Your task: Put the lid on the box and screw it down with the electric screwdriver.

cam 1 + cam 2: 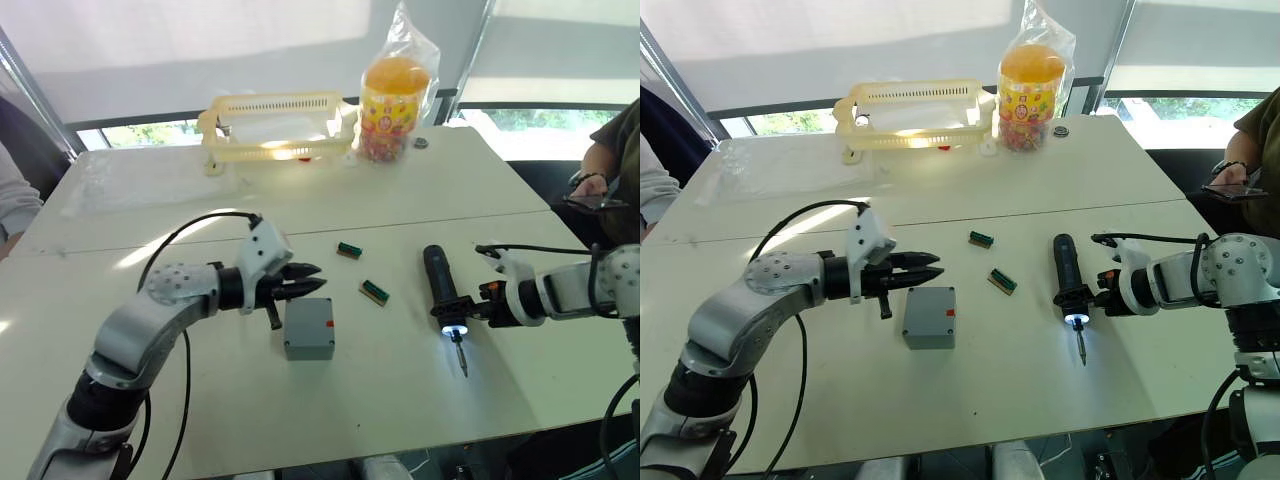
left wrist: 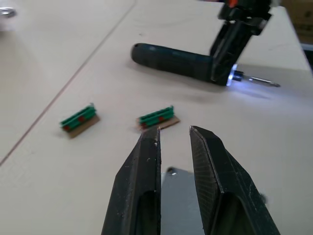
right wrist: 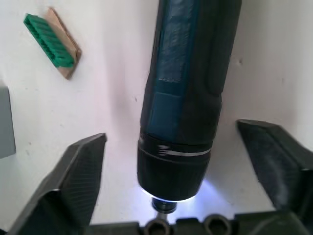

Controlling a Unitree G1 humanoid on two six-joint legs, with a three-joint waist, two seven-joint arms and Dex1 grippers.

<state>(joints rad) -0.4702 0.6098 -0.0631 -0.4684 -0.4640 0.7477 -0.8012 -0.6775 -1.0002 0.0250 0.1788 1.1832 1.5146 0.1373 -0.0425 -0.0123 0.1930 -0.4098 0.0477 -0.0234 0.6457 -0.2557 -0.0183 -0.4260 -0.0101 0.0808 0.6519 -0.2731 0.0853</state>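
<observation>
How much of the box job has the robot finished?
The flat grey lid already looks seated on the small grey plastic box. The right gripper has its fingers open around the black pen-shaped electric screwdriver, which lies on the table with its light on. The lid is screwed down, and only moving the arms away is left.

Bright daylight scene, backlit from windows behind the table (image 1: 420, 400).
Sun patches/glare on far tabletop; soft shadows fall toward camera. White light at electric screwdriver (image 1: 441, 283) tip casts bluish glow. Left wrist view: fingers (image 2: 215, 186) sharp, bkgd soft. Right wrist view: slight blur.
</observation>
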